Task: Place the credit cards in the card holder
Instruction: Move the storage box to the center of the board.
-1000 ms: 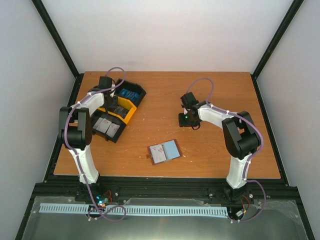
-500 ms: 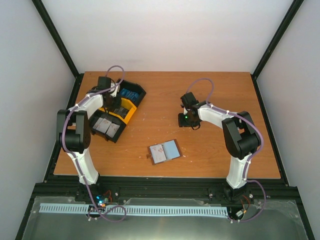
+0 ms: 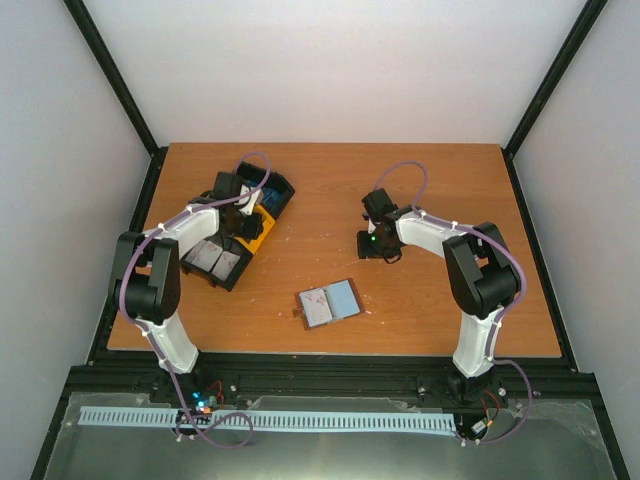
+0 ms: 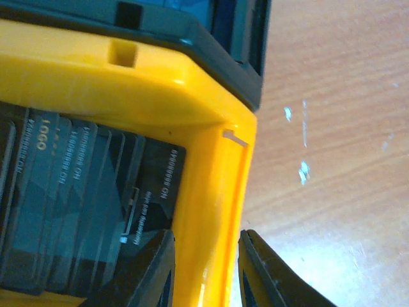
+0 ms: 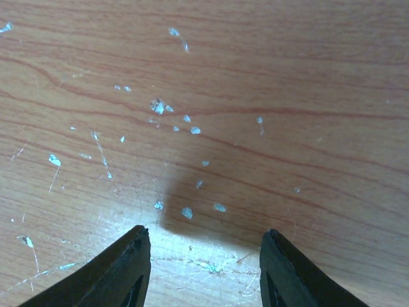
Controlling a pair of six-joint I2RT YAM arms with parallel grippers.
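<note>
Yellow plastic tray wall (image 4: 211, 192) is straddled by the left pincer (image 4: 206, 256), jaws parted, nothing held; dark credit cards (image 4: 83, 204) are seen inside, beside one finger (image 4: 150, 272); both tips should be shifted onto a card edge; brown folding card holder (image 3: 328, 303) lies well apart; right pincer (image 5: 204, 256) released.

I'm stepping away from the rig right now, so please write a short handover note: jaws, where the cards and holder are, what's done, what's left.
Left gripper: jaws open, astride the yellow wall of the tray, one side over the dark cards, holding nothing.
Right gripper: jaws open over bare table, empty.
Card holder: lies open on the table between the arms.
Whitish-grey cards: in the tray's near compartment.
Done: no card is in hand; whether the holder has any inside is too small to tell.
Left: lift cards from the tray and slot them into the holder.
</note>
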